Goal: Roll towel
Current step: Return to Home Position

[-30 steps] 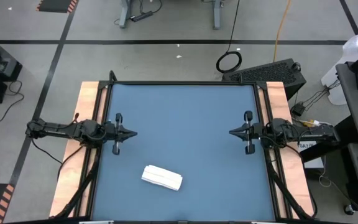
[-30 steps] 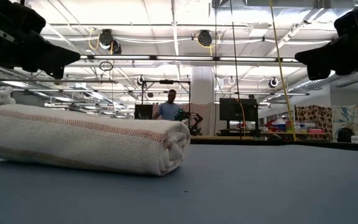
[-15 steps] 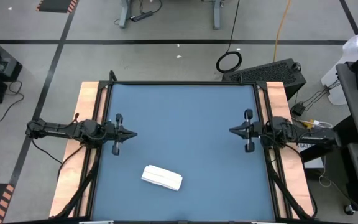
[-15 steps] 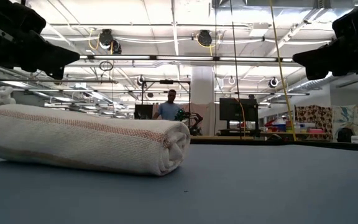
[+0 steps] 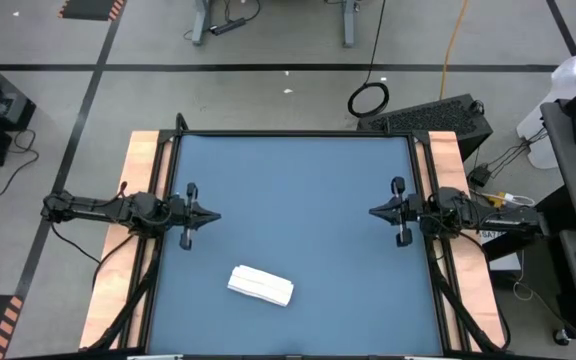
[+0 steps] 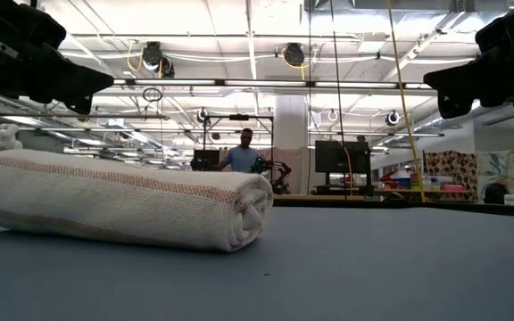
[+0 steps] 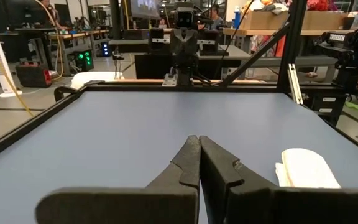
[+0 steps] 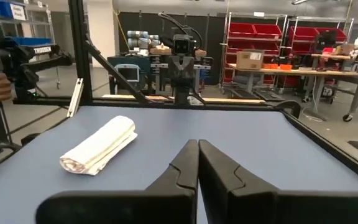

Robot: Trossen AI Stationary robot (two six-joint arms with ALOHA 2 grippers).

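High view from above: finds the towel [image 5: 261, 285] rolled into a short white bundle on the blue bench [image 5: 298, 180], in the near-left part of the top, slanted a little and touching neither gripper. Places the left gripper [image 5: 213, 214] just inside the bench's left edge, pointing toward the middle, and the right gripper [image 5: 373, 212] just inside the right edge, facing it across the bare blue surface, well apart from each other and from the roll. Left wrist view: shows that arm's two dark fingers [image 7: 185, 165] pressed together to a point with nothing between them, the roll ahead on the bench and apart from them, and the right arm [image 7: 184, 31] at the far edge. Right wrist view: shows the same on the other side, fingers [image 8: 219, 167] closed tip to tip on nothing, with the roll farther out on the bench, one end turned toward the camera. Low view: puts the roll close to the camera, flat on the bench, spiral end facing right, a faint reddish line along its upper side, and sets both grippers dark at the upper corners, clear of the cloth. Beyond the bench, picks out a person [image 6: 242, 153] far back in the room.
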